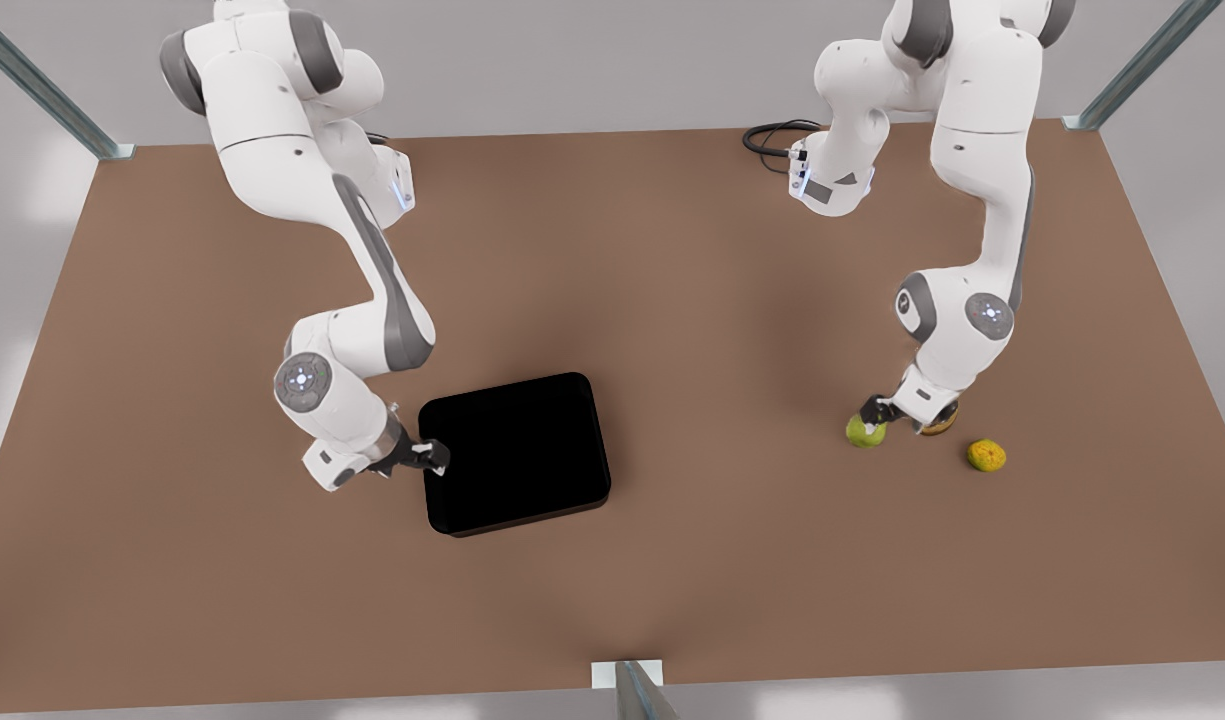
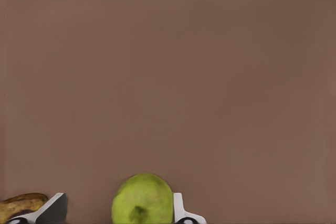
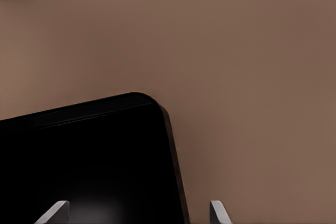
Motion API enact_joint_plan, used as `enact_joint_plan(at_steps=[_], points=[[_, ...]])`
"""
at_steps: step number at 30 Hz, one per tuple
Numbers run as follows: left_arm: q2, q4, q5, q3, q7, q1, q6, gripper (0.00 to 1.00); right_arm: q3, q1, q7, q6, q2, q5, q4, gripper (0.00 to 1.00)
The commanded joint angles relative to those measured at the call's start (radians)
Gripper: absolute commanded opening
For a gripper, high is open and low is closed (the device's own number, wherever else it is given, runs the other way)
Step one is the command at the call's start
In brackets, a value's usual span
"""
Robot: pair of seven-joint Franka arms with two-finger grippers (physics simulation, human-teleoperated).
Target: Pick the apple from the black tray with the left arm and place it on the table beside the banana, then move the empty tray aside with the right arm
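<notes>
The green apple (image 1: 865, 431) rests on the brown table at the front view's right. In the left wrist view the apple (image 2: 143, 200) lies between the fingers of my left gripper (image 2: 119, 198). That gripper is open: one finger is at the apple's side and the other stands clear of it. The brownish banana (image 2: 21, 206) lies just outside that finger, and the banana (image 1: 942, 426) is partly hidden under the wrist. The black tray (image 1: 515, 452) is empty. My right gripper (image 1: 432, 456) is open, its fingers (image 3: 216, 211) straddling the tray's rim (image 3: 170, 145).
A yellow-orange round fruit (image 1: 986, 455) lies on the table just beyond the banana. A black cable (image 1: 772, 135) lies at the table's back edge. Metal frame posts stand at the table's corners and at the front middle (image 1: 627, 680).
</notes>
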Motion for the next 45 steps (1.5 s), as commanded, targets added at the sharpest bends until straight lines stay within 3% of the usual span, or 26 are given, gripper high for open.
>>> enact_joint_plan(at_steps=[1, 2, 4, 7, 8, 9, 13, 26, 28, 32, 34, 45], points=[[-0.02, 0.354, 0.004, 0.014, 0.059, -0.002, -0.762, 1.0, 0.003, 0.002, -0.182, 0.134, 0.036, 0.005, -0.003, 1.0], [-0.017, 0.535, 0.004, 0.014, -0.078, -0.005, -0.996, 1.0, 0.005, 0.004, -0.182, 0.152, 0.047, 0.005, -0.003, 1.0], [-0.045, 0.651, 0.005, 0.049, -0.084, 0.006, -1.16, 1.0, 0.005, 0.004, -0.19, 0.155, 0.049, 0.005, -0.033, 1.0], [-0.144, 0.648, -0.048, 0.062, -0.037, 0.007, -1.152, 1.0, 0.005, 0.004, -0.193, 0.25, -0.06, 0.006, -0.17, 1.0], [-0.233, 0.522, -0.03, -0.071, -0.021, 0.121, -0.998, 1.0, 0.006, 0.004, -0.193, 0.293, -0.069, 0.006, -0.202, 1.0], [-0.263, 0.471, 0.033, -0.124, -0.033, 0.15, -0.931, 1.0, 0.006, 0.004, -0.194, 0.335, -0.072, 0.005, -0.231, 1.0], [-0.1, 0.598, 0.099, -0.125, -0.037, 0.135, -0.944, 1.0, 0.006, 0.004, -0.193, 0.373, -0.008, 0.005, -0.231, 0.99], [-0.075, 0.583, 0.066, -0.113, -0.079, 0.19, -1.034, 1.0, 0.031, 0.004, -0.176, 0.393, 0.066, 0.051, -0.308, 0.95], [-0.072, 0.583, 0.071, -0.116, -0.119, 0.179, -1.03, 1.0, 0.032, 0.004, -0.176, 0.389, 0.066, 0.051, -0.308, 0.89], [-0.071, 0.578, 0.073, -0.116, -0.127, 0.179, -1.027, 1.0, 0.032, 0.004, -0.181, 0.381, 0.064, 0.051, -0.308, 0.43], [-0.071, 0.578, 0.074, -0.118, -0.138, 0.179, -1.027, 1.0, 0.032, 0.004, -0.185, 0.369, 0.061, 0.051, -0.308, 0.32], [-0.074, 0.591, 0.131, -0.124, -0.296, 0.066, -1.027, 1.0, 0.048, -0.006, -0.165, 0.28, 0.013, 0.051, -0.291, 0.15]])
